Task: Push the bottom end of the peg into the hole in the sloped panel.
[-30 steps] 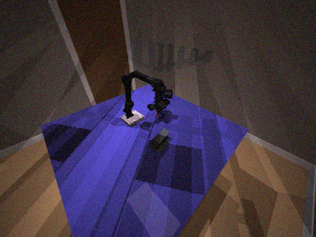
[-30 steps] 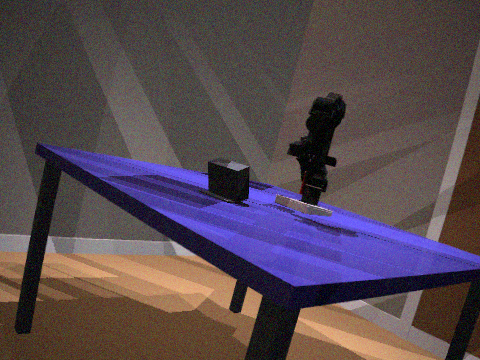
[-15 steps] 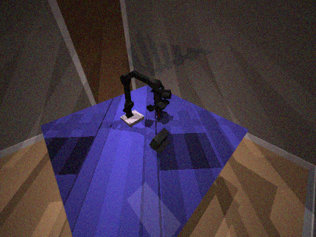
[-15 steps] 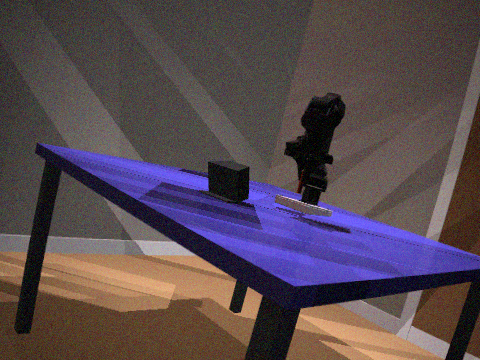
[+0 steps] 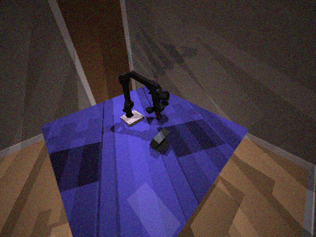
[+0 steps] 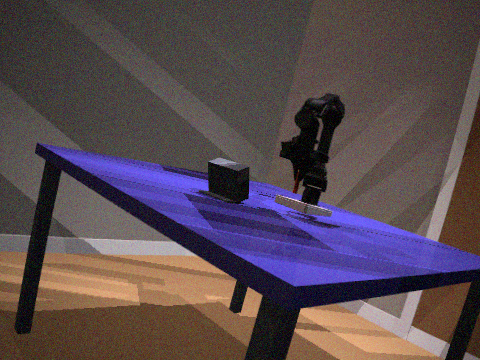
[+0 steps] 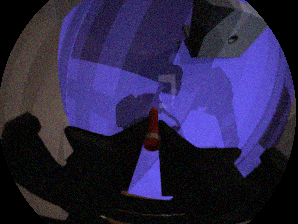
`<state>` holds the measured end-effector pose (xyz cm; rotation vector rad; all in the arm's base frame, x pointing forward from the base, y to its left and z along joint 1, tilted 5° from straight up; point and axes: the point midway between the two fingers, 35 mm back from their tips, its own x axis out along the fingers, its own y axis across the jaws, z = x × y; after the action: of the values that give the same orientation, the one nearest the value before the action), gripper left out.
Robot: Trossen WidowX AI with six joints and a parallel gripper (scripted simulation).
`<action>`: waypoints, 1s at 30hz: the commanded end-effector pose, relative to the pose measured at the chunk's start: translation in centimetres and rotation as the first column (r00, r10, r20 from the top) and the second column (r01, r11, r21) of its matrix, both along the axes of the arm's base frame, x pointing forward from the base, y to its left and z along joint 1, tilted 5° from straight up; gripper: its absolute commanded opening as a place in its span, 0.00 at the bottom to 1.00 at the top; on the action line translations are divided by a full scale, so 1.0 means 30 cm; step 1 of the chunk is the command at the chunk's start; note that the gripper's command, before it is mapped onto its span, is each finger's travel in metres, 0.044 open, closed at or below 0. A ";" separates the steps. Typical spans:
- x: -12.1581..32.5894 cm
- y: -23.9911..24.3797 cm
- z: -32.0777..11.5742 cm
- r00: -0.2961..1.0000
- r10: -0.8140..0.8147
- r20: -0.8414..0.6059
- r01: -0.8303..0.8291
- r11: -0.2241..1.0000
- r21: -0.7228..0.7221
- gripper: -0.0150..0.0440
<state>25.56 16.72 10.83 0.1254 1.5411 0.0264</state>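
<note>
Red and rounded, the slim peg is pinched between matte black jaws.

Matt black arm, smooth black block, wood-like floor

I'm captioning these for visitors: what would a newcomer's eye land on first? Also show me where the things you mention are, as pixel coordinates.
Probably the vivid blue table [image 5: 131,171] [image 6: 240,240], filling the middle of the top view. Next, the black arm arched over its pale base plate [image 5: 140,117] [image 6: 287,202], then the small red peg [image 5: 158,115] [image 6: 296,181] [image 7: 152,135] clamped in its gripper [image 7: 153,121].
</note>
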 end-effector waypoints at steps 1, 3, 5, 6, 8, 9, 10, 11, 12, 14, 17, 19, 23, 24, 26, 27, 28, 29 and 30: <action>0.006 -0.011 -0.007 1.000 0.000 0.010 0.000 1.000 0.019 0.25; 0.010 -0.016 -0.009 1.000 -0.001 0.017 0.001 1.000 0.027 0.25; 0.014 -0.021 -0.010 1.000 -0.003 0.023 0.002 0.999 0.035 0.25; 0.016 -0.024 -0.011 1.000 -0.004 0.027 0.003 0.999 0.039 0.25; 0.019 -0.028 -0.013 0.999 -0.005 0.034 0.004 0.999 0.047 0.25; 0.021 -0.031 -0.014 0.999 -0.006 0.037 0.004 0.999 0.051 0.25; 0.023 -0.033 -0.014 0.999 -0.007 0.041 0.005 0.998 0.055 0.25; 0.025 -0.036 -0.015 0.999 -0.008 0.044 0.005 0.998 0.059 0.25; 0.027 -0.039 -0.016 0.999 -0.009 0.048 0.006 0.998 0.063 0.25; 0.030 -0.044 -0.017 0.998 -0.011 0.055 0.007 0.997 0.071 0.25; 0.036 -0.051 -0.020 0.998 -0.013 0.066 0.008 0.997 0.082 0.25; 0.039 -0.056 -0.021 0.997 -0.015 0.074 0.008 0.996 0.090 0.25; 0.046 -0.067 -0.024 0.996 -0.018 0.089 0.009 0.994 0.104 0.25; 0.047 -0.070 -0.024 0.995 -0.019 0.093 0.009 0.994 0.108 0.25; 0.051 -0.075 -0.026 0.995 -0.021 0.101 0.009 0.993 0.115 0.25; 0.052 -0.077 -0.026 0.994 -0.022 0.105 0.010 0.993 0.119 0.25; 0.054 -0.080 -0.027 0.994 -0.023 0.109 0.010 0.992 0.122 0.25; 0.056 -0.083 -0.027 0.993 -0.024 0.113 0.010 0.992 0.126 0.25; 0.057 -0.085 -0.028 0.993 -0.025 0.117 0.010 0.992 0.129 0.25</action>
<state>27.20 14.44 10.15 0.2276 1.4301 0.1059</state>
